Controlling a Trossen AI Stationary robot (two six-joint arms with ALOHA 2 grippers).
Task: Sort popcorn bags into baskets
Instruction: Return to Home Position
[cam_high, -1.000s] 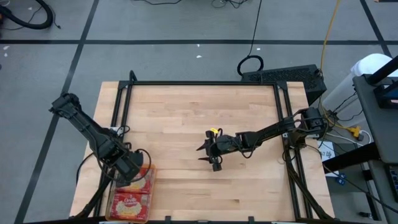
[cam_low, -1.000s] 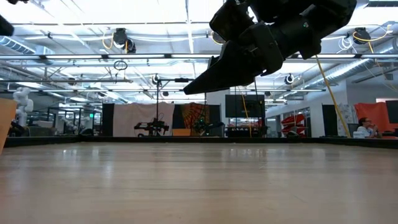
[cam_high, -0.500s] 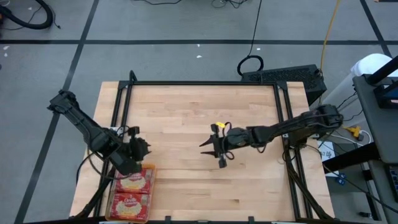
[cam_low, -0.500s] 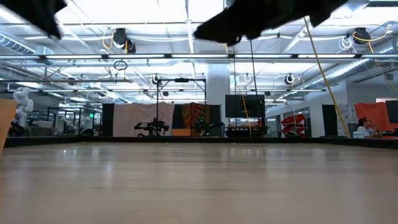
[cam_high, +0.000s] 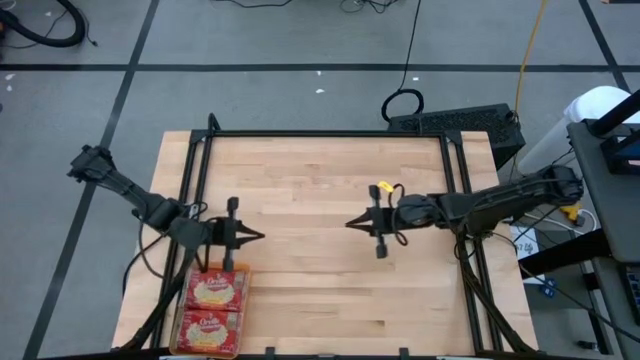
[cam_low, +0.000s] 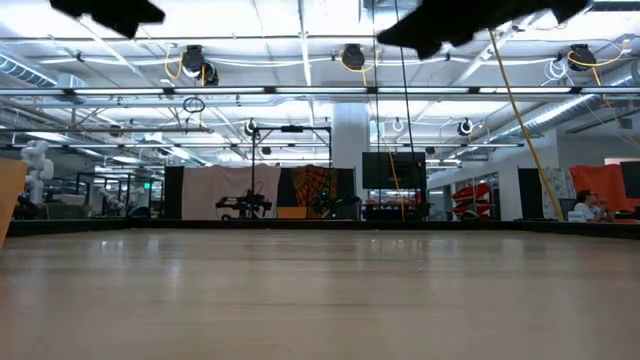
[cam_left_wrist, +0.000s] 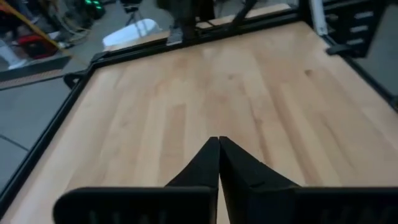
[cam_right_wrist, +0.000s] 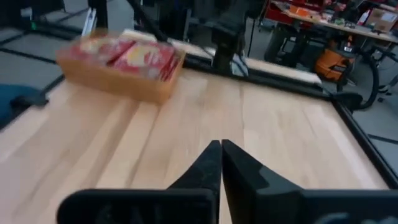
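An orange basket (cam_high: 241, 300) stands at the table's near left corner with two red popcorn bags (cam_high: 214, 290) lying flat in it; the right wrist view shows it too, as basket (cam_right_wrist: 112, 78) with bags (cam_right_wrist: 134, 53). My left gripper (cam_high: 258, 236) hovers just beyond the basket's far end, shut and empty, pointing toward the table's right. My right gripper (cam_high: 350, 223) hangs over the table's middle, shut and empty, pointing left. Both grippers show shut in their wrist views, left gripper (cam_left_wrist: 218, 140), right gripper (cam_right_wrist: 221, 143).
Bare wooden tabletop (cam_high: 320, 180) spreads between the two grippers. A black metal frame (cam_high: 330, 133) runs along the table's far and side edges. In the low view both arms show only as dark shapes at the top edge.
My left gripper has swung up from over the basket, turned toward the table's right and shut. My right gripper has risen, drawn back toward the table's right edge and shut. The bags have stayed in the basket.
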